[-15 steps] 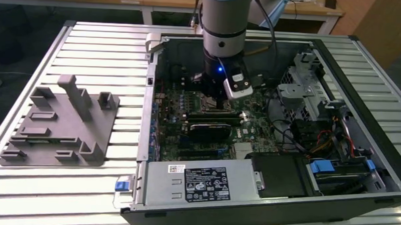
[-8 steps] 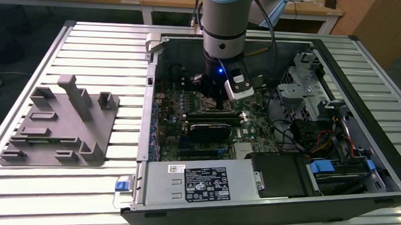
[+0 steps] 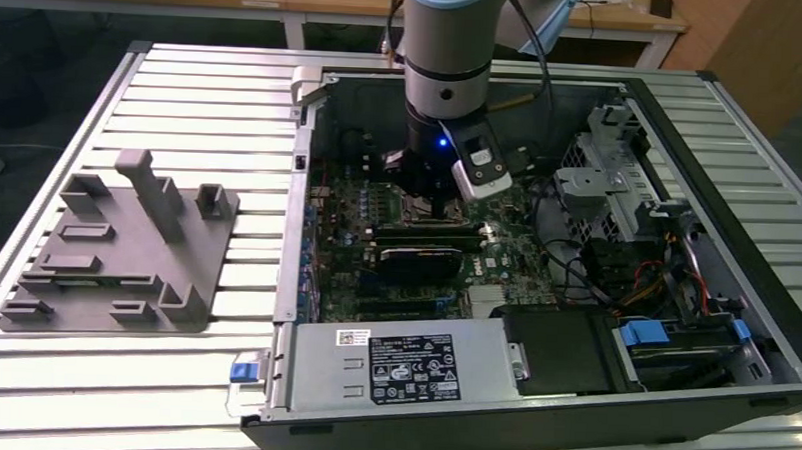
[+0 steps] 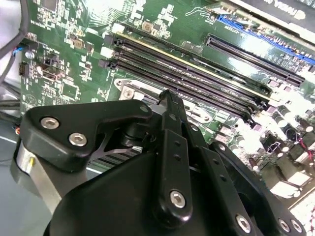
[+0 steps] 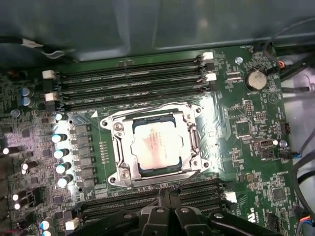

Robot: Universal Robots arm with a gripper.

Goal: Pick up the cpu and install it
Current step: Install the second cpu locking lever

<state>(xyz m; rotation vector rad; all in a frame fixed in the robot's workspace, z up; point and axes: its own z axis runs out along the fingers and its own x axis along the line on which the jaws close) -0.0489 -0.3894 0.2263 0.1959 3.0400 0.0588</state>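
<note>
Below my claw [image 5: 165,196], seated flat inside the socket frame [image 5: 120,147] on the motherboard [image 5: 241,142], lies the cpu [image 5: 155,145], so I judge the placing part of the task done: the chip sits square in its recess, level, with its edges parallel to the frame. Whether the retention latch is fully locked I cannot tell. My claw holds nothing; in both wrist views its black fingers [image 4: 170,105] come together to a narrow point, with no visible gap between the tips, and they hover just above the board beside the socket's near edge, apart from the chip. From the exterior view I see my arm [image 3: 445,46] reaching down into the open computer case [image 3: 724,146], with my claw [image 3: 429,191] over the middle of the board. The cpu's top is smooth, pale silver metal with a soft sheen and faint print; the frame around it is brighter stamped steel with rounded screw bosses at the corners. Long dark memory slots [image 5: 133,83] with white end clips run on the far side of the socket from my claw, and more run right under my fingers. Outside the case, well apart from my claw, a matte grey plastic fixture [image 3: 120,245] of blocky ribs rests on the slatted metal table [image 3: 129,376].
</note>
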